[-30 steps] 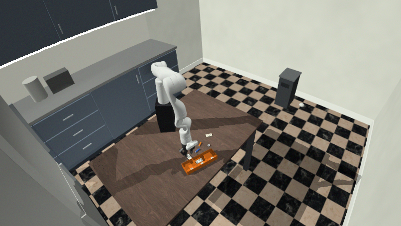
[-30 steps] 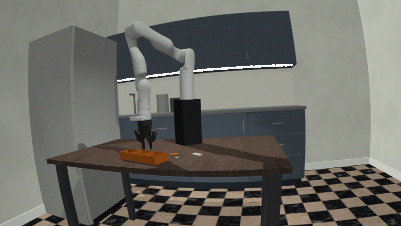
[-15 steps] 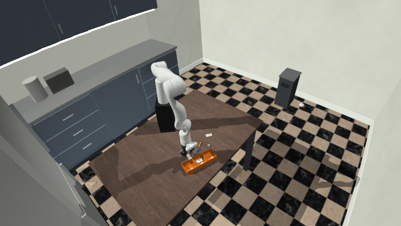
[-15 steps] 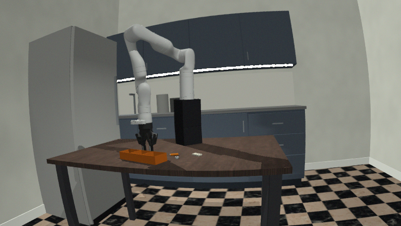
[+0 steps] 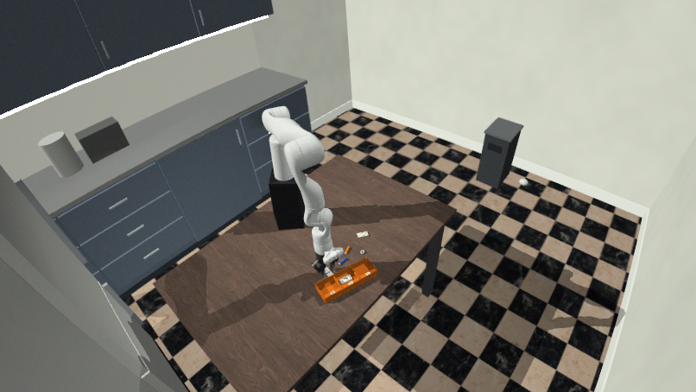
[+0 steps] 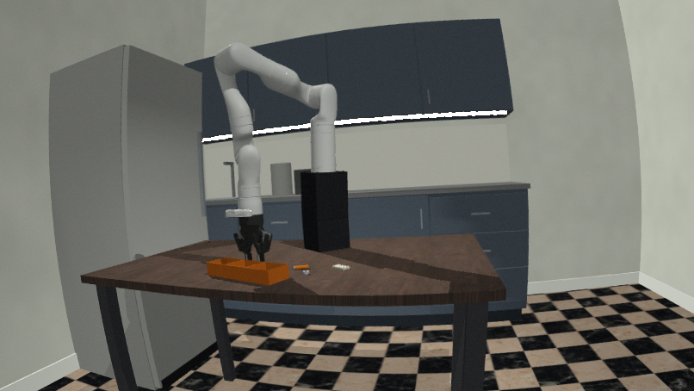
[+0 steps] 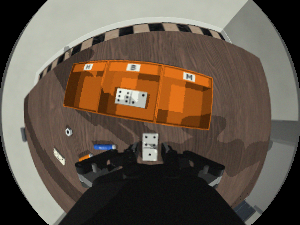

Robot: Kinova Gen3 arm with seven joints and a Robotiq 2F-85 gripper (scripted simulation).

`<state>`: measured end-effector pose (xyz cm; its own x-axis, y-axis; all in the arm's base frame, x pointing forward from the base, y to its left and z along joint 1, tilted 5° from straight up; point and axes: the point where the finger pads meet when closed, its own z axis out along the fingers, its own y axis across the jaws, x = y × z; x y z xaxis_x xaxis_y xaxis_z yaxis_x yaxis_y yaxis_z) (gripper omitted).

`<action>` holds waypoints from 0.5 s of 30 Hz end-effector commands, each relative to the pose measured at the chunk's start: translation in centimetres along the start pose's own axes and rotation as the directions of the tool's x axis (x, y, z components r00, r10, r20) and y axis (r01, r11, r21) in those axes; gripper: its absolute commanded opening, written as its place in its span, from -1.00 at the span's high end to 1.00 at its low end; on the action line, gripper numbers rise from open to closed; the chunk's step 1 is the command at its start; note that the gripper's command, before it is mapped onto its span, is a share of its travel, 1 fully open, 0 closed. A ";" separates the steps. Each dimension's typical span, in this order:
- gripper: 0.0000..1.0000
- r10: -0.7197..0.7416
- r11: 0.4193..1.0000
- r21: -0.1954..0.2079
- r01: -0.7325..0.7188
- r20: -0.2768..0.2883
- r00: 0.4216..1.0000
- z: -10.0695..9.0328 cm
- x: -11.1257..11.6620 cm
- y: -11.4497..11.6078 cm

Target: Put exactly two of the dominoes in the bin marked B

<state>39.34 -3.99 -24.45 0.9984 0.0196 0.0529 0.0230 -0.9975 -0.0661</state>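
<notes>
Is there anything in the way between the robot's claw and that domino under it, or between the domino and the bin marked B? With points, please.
Nothing visible stands between the end effector (image 6: 255, 258) (image 7: 150, 151) and the domino (image 7: 150, 147). Toward bin B, only its near wall (image 7: 127, 116) must be cleared.
</notes>
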 end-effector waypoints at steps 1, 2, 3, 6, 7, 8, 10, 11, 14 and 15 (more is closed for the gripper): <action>0.19 0.001 1.000 0.001 -0.001 0.003 1.000 0.5 -0.2 0.0; 0.19 0.001 1.000 0.001 -0.001 0.003 1.000 0.6 -0.2 0.0; 0.19 0.001 1.000 0.001 -0.001 0.003 1.000 0.6 -0.2 0.0; 0.19 0.001 1.000 0.001 -0.001 0.003 1.000 0.6 -0.2 0.0; 0.19 0.001 1.000 0.001 -0.001 0.003 1.000 0.6 -0.2 0.0; 0.19 0.001 1.000 0.001 -0.001 0.003 1.000 0.6 -0.2 0.0; 0.19 0.001 1.000 0.001 -0.001 0.003 1.000 0.6 -0.2 0.0; 0.19 0.001 1.000 0.001 -0.001 0.003 1.000 0.6 -0.2 0.0; 0.19 0.001 1.000 0.001 -0.001 0.003 1.000 0.6 -0.2 0.0; 0.19 0.001 1.000 0.001 -0.001 0.003 1.000 0.6 -0.2 0.0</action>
<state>39.09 -3.92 -25.12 0.9986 0.0189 0.0484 0.0222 -0.9975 -0.0675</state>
